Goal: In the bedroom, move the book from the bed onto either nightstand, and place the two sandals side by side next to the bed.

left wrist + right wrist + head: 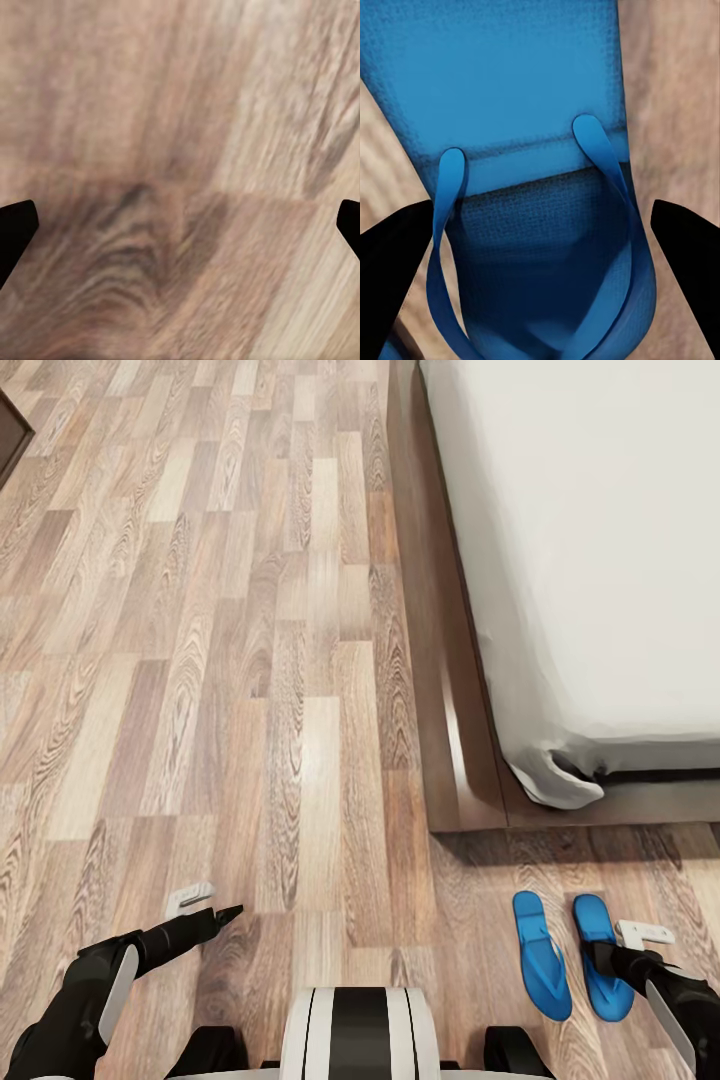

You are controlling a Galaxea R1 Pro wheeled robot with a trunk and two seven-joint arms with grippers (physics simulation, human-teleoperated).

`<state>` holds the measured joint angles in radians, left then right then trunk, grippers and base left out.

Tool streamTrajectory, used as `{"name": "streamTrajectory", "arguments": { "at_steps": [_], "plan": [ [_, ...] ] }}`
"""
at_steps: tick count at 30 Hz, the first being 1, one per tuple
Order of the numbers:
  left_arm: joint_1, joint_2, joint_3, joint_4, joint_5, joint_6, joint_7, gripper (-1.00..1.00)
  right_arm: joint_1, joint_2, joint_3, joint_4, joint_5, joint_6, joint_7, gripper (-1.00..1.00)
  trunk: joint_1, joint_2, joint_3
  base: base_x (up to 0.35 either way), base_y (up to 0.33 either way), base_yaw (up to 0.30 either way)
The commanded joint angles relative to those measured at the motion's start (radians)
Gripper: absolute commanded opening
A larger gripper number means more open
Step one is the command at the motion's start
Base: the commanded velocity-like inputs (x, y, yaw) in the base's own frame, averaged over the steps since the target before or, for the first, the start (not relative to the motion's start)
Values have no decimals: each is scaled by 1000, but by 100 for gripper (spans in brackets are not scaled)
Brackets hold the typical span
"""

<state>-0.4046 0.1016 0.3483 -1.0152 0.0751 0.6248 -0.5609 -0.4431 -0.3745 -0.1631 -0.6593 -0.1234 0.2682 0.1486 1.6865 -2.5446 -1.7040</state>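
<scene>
Brown and grey wood planks are seen all over the floor (200,660), with wavy grain lines in them, and they look hard and smooth. At the lower left of the head view, the left gripper (205,912) is held just over bare floor. In the left wrist view its two black fingertips (15,229) are seen far apart at the two edges, so it is wide open, with nothing between them but wood.

Near the lower middle right of the head view, the two sandals (541,955) are laid side by side on the floor, heels toward the foot of the bed (600,560). They are bright blue, flat and thin, with rounded ends. They are judged to be light and bendy, like foam, and not easy to break. A flat sole is hard to pinch off the floor, so the strap (615,180) is judged the best place to be gripped, as it arches up over the sole.

At the lower right, the right gripper (600,960) is held over the right-hand sandal (598,925). In the right wrist view its black fingers (394,247) are spread apart on either side of the strap, not closed on it.

A soft off-white mattress on a shiny dark wood frame is seen at the upper right.
</scene>
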Motion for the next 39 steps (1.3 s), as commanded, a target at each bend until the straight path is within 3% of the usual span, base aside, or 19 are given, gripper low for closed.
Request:
{"name": "streamTrajectory", "arguments": {
  "at_steps": [1, 17, 26, 39],
  "plan": [
    [0, 0, 1, 0, 8, 9, 0, 100, 0, 0, -3, -2, -10, 6, 2, -100, 0, 0, -1, 13, 11, 0],
    [0, 0, 0, 0, 8, 9, 1, 100, 0, 0, -3, -2, -10, 6, 2, -100, 0, 0, -1, 1, 16, 0],
    [0, 0, -2, 0, 8, 9, 1, 100, 0, 0, -3, -22, -10, 5, 3, -100, 4, -2, -35, 0, 0, 0],
    [0, 0, 0, 0, 8, 10, 1, 100, 1, 0, -3, -32, -10, 5, 3, -100, 4, -2, -35, 0, 0, 0]
  ]
}}
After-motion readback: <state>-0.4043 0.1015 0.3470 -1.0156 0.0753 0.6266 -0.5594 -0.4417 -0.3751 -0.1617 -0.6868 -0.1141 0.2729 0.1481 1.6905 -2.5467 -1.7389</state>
